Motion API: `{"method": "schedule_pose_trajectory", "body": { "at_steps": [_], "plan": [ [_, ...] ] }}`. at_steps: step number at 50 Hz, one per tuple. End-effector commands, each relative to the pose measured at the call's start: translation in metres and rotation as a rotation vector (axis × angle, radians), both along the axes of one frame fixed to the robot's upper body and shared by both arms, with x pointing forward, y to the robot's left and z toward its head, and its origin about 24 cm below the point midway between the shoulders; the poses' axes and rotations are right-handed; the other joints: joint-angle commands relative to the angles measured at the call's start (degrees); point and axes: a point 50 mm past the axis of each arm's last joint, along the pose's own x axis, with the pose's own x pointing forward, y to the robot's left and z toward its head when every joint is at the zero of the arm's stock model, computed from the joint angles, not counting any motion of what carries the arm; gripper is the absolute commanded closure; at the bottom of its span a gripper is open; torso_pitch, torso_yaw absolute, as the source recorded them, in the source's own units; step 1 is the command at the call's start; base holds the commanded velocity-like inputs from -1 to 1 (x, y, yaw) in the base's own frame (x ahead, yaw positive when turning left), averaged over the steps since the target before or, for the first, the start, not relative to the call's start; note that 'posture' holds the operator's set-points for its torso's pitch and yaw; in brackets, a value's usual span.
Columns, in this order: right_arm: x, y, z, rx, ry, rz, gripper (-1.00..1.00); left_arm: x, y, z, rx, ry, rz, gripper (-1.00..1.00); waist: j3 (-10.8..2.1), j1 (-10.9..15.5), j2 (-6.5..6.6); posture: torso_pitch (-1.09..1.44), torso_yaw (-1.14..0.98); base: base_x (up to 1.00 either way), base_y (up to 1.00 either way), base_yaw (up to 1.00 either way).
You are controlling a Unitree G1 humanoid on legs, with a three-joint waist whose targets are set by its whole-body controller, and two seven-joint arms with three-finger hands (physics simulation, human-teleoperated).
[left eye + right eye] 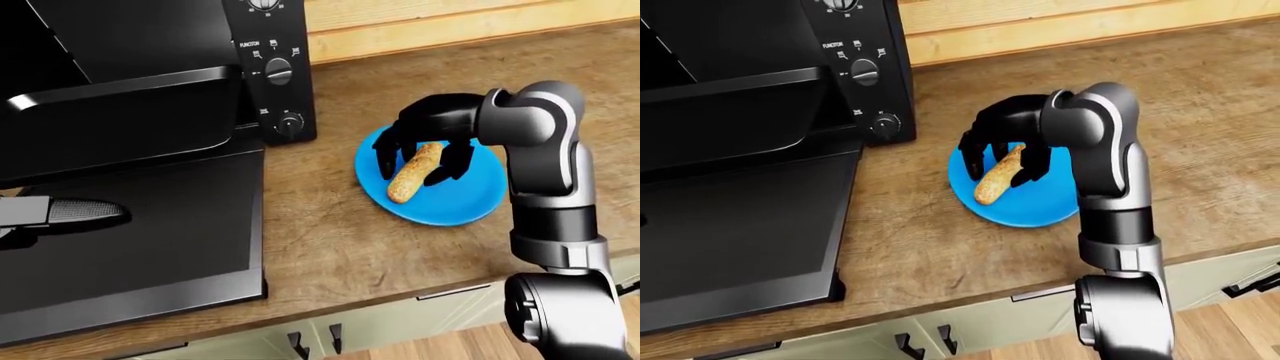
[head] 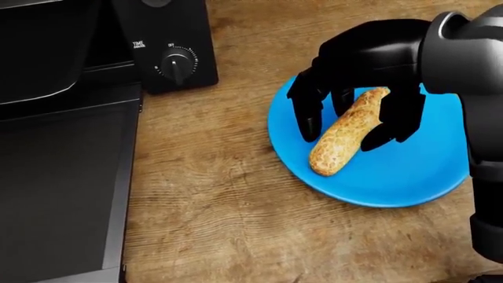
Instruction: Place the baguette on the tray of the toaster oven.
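Right robot hand (image 2: pixel 349 121) straddles the baguette (image 2: pixel 346 131) on the blue plate (image 2: pixel 408 177), fingers part-curled either side, grip not confirmed; toaster oven (image 1: pixel 130 150) open, well left of it.

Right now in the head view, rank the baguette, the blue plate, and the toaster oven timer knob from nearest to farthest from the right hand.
1. Baguette: between the fingers of the right hand.
2. Blue plate: directly beneath the hand.
3. Timer knob: far to the view's upper left, on the toaster oven panel.
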Motion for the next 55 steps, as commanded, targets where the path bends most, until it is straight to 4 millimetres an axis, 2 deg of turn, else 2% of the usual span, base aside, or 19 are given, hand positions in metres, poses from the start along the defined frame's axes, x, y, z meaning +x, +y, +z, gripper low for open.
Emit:
{"method": "schedule_pose_trajectory", "body": {
  "at_steps": [1,18,30,43,55],
  "plan": [
    [-0.004,0.002,0.015,0.013,-0.062,0.018,0.12,-0.004,0.002,0.009,0.001,-0.06,0.02,-1.0,-1.16,0.0,0.06,0.0,0.0,0.0,0.0,0.0],
    [0.001,0.004,0.031,0.029,-0.122,0.03,0.44,-0.005,0.002,0.005,-0.003,-0.059,0.023,-1.0,-1.04,0.0,0.23,0.0,0.0,0.0,0.0,0.0],
    [0.0,0.004,0.041,0.036,-0.143,0.027,0.79,-0.005,0.003,0.004,-0.006,-0.058,0.026,-1.0,-0.97,0.0,0.18,0.0,0.0,0.0,0.0,0.0],
    [0.0,0.003,0.053,0.05,-0.168,0.023,0.84,-0.001,0.001,0.008,-0.01,-0.066,0.016,-1.0,-0.92,0.1,0.18,0.0,0.0,0.0,0.0,0.0],
    [-0.004,0.005,0.086,0.102,-0.215,0.009,0.84,0.0,0.0,0.007,-0.016,-0.07,0.003,-1.0,-0.78,0.0,0.38,0.0,0.0,0.0,0.0,0.0]
  ]
}}
